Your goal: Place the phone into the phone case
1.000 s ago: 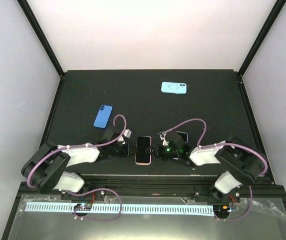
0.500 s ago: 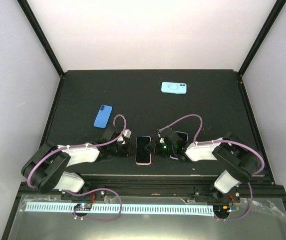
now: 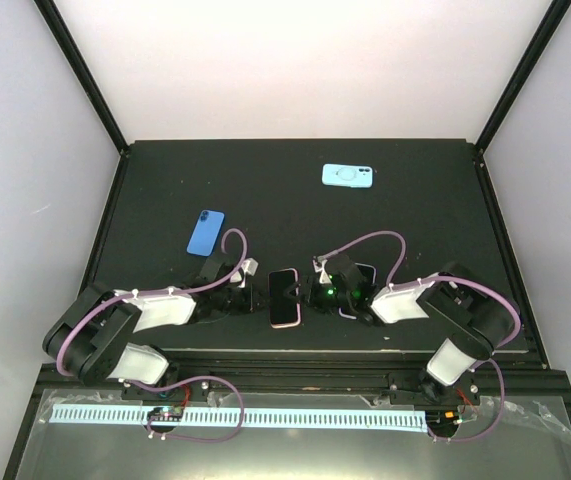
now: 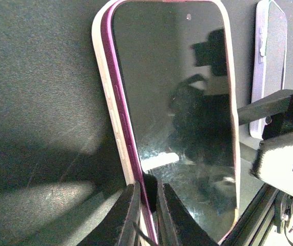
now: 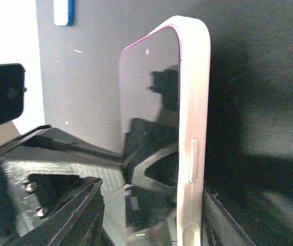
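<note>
The phone (image 3: 285,296), dark screen with a magenta edge, lies in a pale pink phone case (image 4: 101,92) near the table's front edge, between both grippers. In the left wrist view the magenta left edge of the phone (image 4: 177,102) stands a little proud of the case rim. My left gripper (image 4: 147,187) is shut on that left edge, one finger outside the case rim and one on the screen. My right gripper (image 5: 151,192) is open, its fingers straddling the right side of the case (image 5: 192,102), which stands close to the right finger.
A second phone in a pale case (image 3: 361,282) lies just right of the right gripper. A blue phone (image 3: 205,232) rests at mid-left and a light blue case (image 3: 348,176) at the back. The table's front rail runs close in front of both grippers.
The right gripper has moved left up to the phone's right side and opened wider. The phone has shifted slightly. The left gripper stays pinched on the left edge.
</note>
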Motion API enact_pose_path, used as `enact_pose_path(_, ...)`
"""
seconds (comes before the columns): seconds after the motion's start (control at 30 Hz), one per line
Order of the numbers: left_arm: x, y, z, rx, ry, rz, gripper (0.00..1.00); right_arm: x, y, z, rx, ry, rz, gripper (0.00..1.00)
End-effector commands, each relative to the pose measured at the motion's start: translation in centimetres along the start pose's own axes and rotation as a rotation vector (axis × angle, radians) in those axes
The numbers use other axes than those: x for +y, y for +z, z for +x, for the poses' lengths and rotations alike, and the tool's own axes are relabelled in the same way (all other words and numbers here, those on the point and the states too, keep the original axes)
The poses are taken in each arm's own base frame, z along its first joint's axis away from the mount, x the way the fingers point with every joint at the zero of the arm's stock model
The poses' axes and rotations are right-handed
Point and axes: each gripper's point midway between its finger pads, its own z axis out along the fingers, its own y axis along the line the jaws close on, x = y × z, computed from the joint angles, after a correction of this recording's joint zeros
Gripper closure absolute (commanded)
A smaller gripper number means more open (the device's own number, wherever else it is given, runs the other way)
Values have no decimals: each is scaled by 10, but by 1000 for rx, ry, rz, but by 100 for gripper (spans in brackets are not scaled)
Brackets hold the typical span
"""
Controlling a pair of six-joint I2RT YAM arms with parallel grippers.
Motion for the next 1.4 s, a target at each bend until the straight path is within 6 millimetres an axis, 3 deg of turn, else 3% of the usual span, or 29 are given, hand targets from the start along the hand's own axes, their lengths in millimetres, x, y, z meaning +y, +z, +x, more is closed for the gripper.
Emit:
enact_pose_path(0.0,18,1,7,9,-24,-62,88,70,-12,6,49,-44,-283,50)
enact_pose_path(0.17,17,0,7,9,-23,-54,87,53,-6,7,48,-27,-210,52)
enact_pose_path(0.47,1,-4,8,16,-31,18,84,23,6,11,62,16,-112,82)
enact_pose_path(0.67,-9,-10,5,6,-33,57,79,20,4,10,53,10,-100,93)
enact_pose_path(0.73,-14,-15,2,-1,-35,82,75,26,1,9,50,-6,-123,94)
enact_pose_path(0.87,-28,-35,-10,-52,-24,125,61,57,-15,11,52,-85,-256,96)
enact_pose_path(1.03,-62,-79,-31,-167,67,184,36,89,-41,12,37,-163,-354,97)
enact_pose_path(1.2,-94,-124,-38,-256,157,225,17,119,-73,15,14,-238,-432,97)
enact_pose_path(1.37,-135,-158,-32,-306,207,418,13,152,-112,23,-6,-319,-563,97)
